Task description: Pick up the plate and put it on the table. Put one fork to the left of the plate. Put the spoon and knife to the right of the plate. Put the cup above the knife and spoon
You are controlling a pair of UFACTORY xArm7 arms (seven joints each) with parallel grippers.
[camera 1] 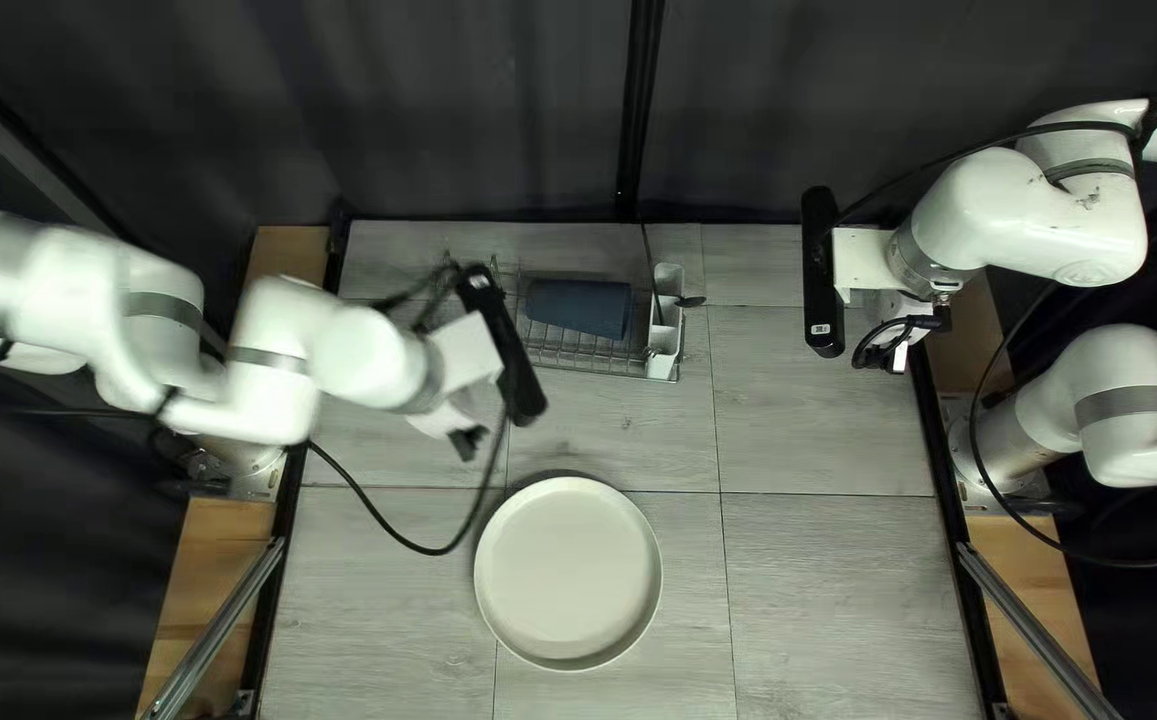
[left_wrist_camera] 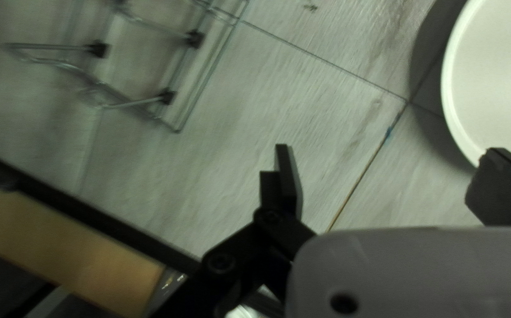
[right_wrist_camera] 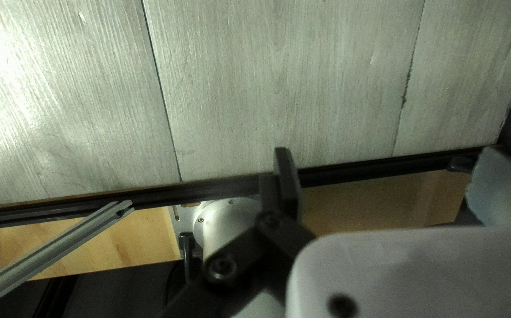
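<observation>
One pale plate [camera 1: 568, 574] is sitting flat on the table [camera 1: 818, 574], near the bottom middle of the top left view. You are probably finishing the plate step now and getting ready for the fork. The plate is looking round, smooth and creamy white, with a low rim going all the way around. It is facing up and is not leaning on anything.

Your left gripper [left_wrist_camera: 388, 150] is hanging over the table, between the plate and the wire dish rack [camera 1: 592, 358]. Its two fingers are standing wide apart, and they are holding nothing. You are likely needing to take it to the white holder [camera 1: 665, 320] at the rack's end, pinch just one fork, lift it up, and lay it left of the plate. A dark utensil [camera 1: 692, 302] is poking out there, but you are not seeing enough to tell its kind. Thin handles could be slipping or coming up in twos, so you are wanting a slow, careful pinch.

A dark blue thing, maybe the cup [camera 1: 578, 307], is lying in the rack. Your right gripper [right_wrist_camera: 384, 150] is waiting over the table's right edge, spread open and gripping nothing.
</observation>
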